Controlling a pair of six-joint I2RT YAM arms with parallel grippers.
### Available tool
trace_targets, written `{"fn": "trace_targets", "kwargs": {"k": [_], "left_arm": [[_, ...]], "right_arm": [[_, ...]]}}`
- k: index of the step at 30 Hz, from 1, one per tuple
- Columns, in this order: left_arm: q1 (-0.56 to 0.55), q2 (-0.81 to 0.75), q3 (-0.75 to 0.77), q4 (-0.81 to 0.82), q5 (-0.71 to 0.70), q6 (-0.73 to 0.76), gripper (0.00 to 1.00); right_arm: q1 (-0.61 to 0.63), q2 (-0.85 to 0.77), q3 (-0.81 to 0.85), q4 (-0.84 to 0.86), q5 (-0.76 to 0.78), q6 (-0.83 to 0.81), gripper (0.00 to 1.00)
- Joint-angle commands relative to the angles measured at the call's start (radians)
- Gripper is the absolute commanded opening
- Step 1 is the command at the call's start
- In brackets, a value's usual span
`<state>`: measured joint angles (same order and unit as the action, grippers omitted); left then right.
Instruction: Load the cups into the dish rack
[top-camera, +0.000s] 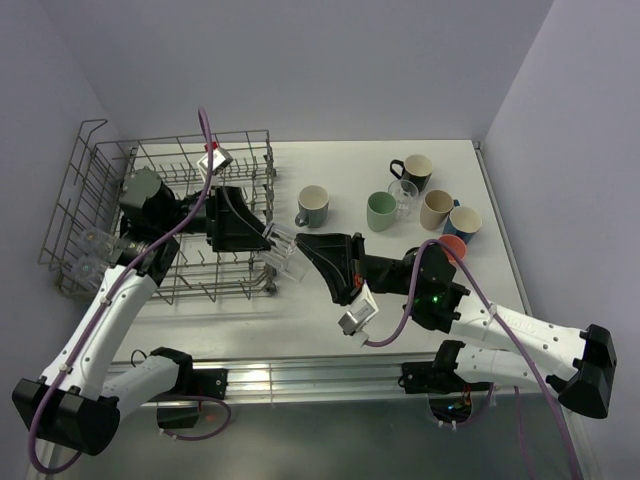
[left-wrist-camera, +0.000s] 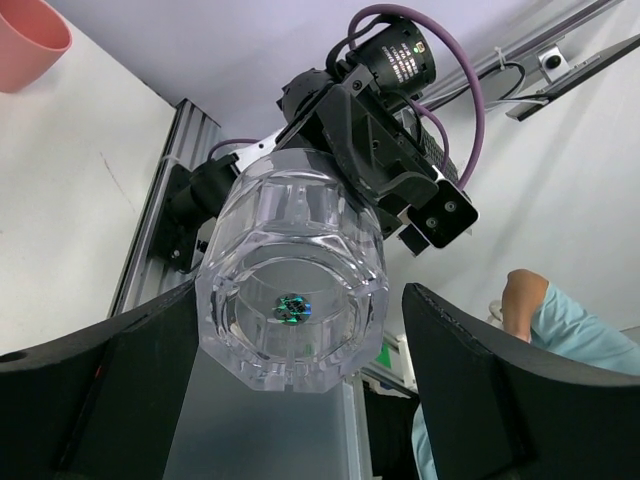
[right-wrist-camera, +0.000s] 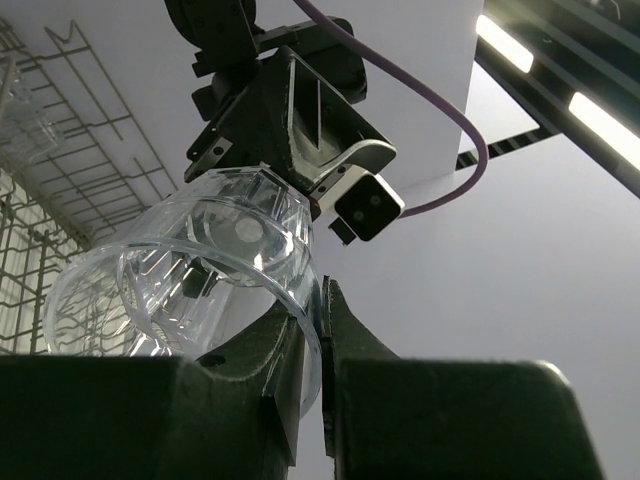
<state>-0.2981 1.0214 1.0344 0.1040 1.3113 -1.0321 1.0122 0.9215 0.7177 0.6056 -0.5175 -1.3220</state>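
Observation:
A clear glass tumbler (top-camera: 285, 255) hangs in the air between my two grippers, just right of the dish rack (top-camera: 170, 200). My right gripper (top-camera: 305, 250) is shut on its rim; in the right wrist view the two fingers (right-wrist-camera: 290, 370) pinch the rim wall of the tumbler (right-wrist-camera: 200, 270). My left gripper (top-camera: 264, 238) is open. In the left wrist view the tumbler's base (left-wrist-camera: 292, 300) sits between its spread fingers (left-wrist-camera: 500, 390), close to the left one, with a gap on the right. Two more tumblers (top-camera: 88, 252) lie in the rack's left end.
Mugs stand at the back right: grey-blue (top-camera: 312, 205), green (top-camera: 381, 211), black (top-camera: 413, 171), beige (top-camera: 436, 209), blue (top-camera: 463, 223), coral (top-camera: 452, 248), plus a clear tumbler (top-camera: 403, 195). The rack's tall wire sides (right-wrist-camera: 40, 150) are to the left.

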Motion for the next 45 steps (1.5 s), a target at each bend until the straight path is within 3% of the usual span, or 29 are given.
{"fn": "trace_targets", "kwargs": {"k": [1,7,10,11,12,14,15,16,17,19,20,21,23,27,28,37,39,45], "left_arm": [[-0.006,0.002,-0.007,0.005,-0.001,0.027,0.86],[-0.006,0.008,0.015,-0.017,-0.006,0.041,0.75],[-0.006,0.008,0.016,-0.015,-0.009,0.047,0.57],[-0.006,0.006,0.018,-0.015,-0.012,0.049,0.52],[-0.006,0.005,0.021,-0.013,-0.012,0.05,0.39],[0.007,0.006,0.026,-0.013,-0.007,0.055,0.29],[0.017,0.014,0.038,-0.02,-0.003,0.073,0.19],[0.046,0.022,0.053,-0.086,0.002,0.108,0.13],[0.063,0.051,0.081,-0.172,0.003,0.163,0.01],[0.103,0.101,0.223,-0.412,-0.033,0.459,0.0],[0.141,0.159,0.286,-0.68,-0.068,0.566,0.0],[0.16,0.189,0.396,-0.786,-0.108,0.743,0.0],[0.209,0.257,0.482,-0.997,-0.228,0.869,0.0],[0.275,0.312,0.614,-1.11,-0.496,0.984,0.0],[0.287,0.316,0.622,-1.115,-0.636,0.989,0.0],[0.428,0.356,0.705,-1.084,-1.075,1.23,0.0],[0.461,0.376,0.71,-1.063,-1.147,1.288,0.0],[0.597,0.471,0.731,-1.031,-1.182,1.385,0.0]], "right_arm": [[0.009,-0.006,0.026,0.043,0.019,-0.022,0.0],[0.008,-0.01,0.009,0.043,0.013,-0.034,0.0],[0.008,-0.009,0.002,0.04,0.011,-0.059,0.03],[0.008,-0.009,0.0,0.037,0.014,-0.063,0.11],[0.008,-0.01,-0.003,0.031,0.016,-0.075,0.29],[0.009,-0.01,-0.006,0.022,0.031,-0.082,0.44],[0.008,-0.01,-0.006,0.007,0.039,-0.092,0.59],[0.006,-0.009,-0.006,-0.001,0.063,-0.097,0.67],[0.006,-0.009,-0.007,-0.006,0.082,-0.1,0.74],[0.003,-0.003,-0.001,-0.032,0.125,-0.095,0.89],[0.002,0.0,0.003,-0.041,0.173,-0.092,0.94],[-0.003,0.0,0.012,-0.071,0.194,-0.076,1.0],[-0.018,0.007,0.028,-0.115,0.256,-0.066,1.0],[-0.05,0.017,0.081,-0.19,0.341,0.036,1.0],[-0.055,0.026,0.089,-0.208,0.355,0.055,1.0],[-0.081,0.063,0.103,-0.282,0.477,0.164,1.0],[-0.09,0.071,0.129,-0.308,0.49,0.231,1.0],[-0.191,0.122,0.275,-0.48,0.458,0.498,1.0]]}}
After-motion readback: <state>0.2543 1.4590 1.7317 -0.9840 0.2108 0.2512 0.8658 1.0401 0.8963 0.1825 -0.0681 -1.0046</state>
